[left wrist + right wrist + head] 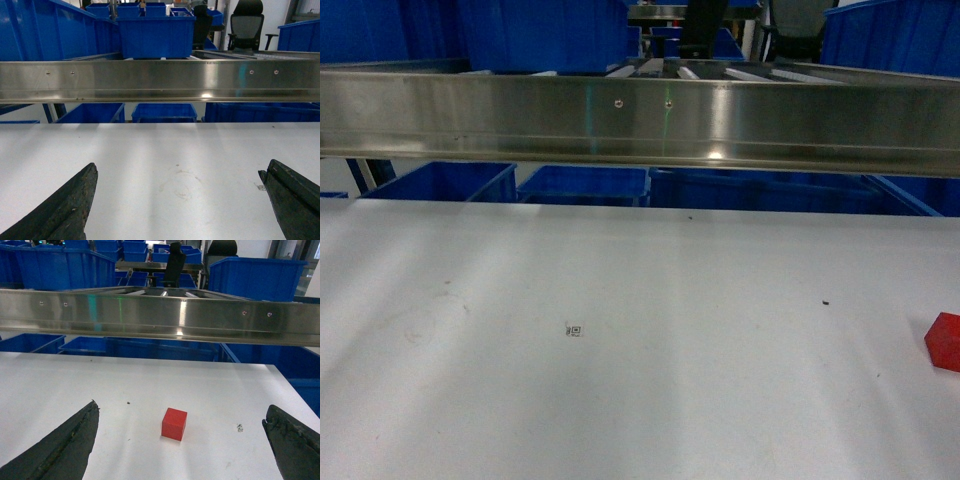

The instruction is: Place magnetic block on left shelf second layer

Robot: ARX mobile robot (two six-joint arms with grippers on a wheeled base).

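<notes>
While the steel shelf rail spans the far edge of the white worktop, with blue bins behind it, the magnetic block sits alone at the worktop's right side. The right gripper has its jaws spread wide, the block between them and slightly ahead; the left gripper is likewise spread over bare worktop. The block looks light, rigid and smooth-faced, so pinching two opposite flat faces seems best.
</notes>
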